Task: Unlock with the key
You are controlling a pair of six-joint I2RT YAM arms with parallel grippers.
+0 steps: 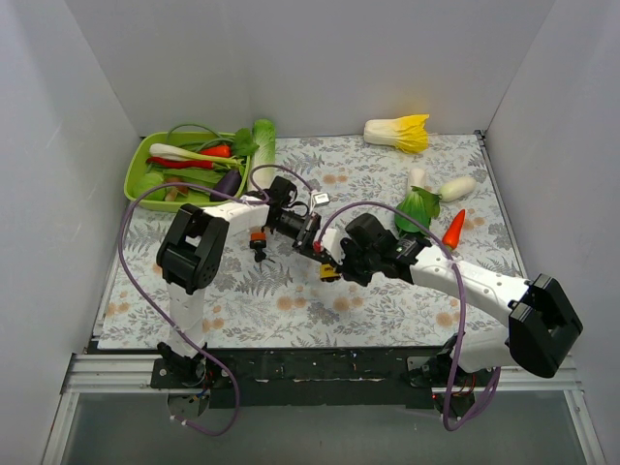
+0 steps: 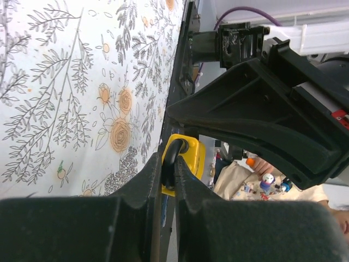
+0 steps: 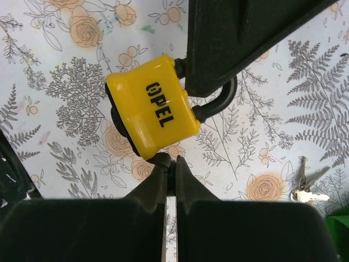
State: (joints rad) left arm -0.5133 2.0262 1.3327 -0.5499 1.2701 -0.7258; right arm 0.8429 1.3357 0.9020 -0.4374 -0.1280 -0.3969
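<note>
A yellow padlock (image 3: 152,112) marked OPEL hangs just above the floral mat at the table's middle; in the top view it (image 1: 329,273) sits between both grippers. My left gripper (image 2: 173,164) is shut on the padlock's black shackle (image 2: 170,155), and its fingers (image 3: 229,43) show above the lock in the right wrist view. My right gripper (image 3: 172,162) is shut on the black head of a key (image 3: 168,161) that meets the lock's bottom end. The key's blade is hidden. In the top view the left gripper (image 1: 312,240) and right gripper (image 1: 336,260) nearly touch.
A spare bunch of keys (image 3: 305,183) lies on the mat; it is hidden in the top view (image 1: 321,198). A green tray (image 1: 143,160) of vegetables stands back left. A cabbage (image 1: 399,133), bok choy (image 1: 418,206), carrot (image 1: 454,228) and radish (image 1: 457,187) lie right.
</note>
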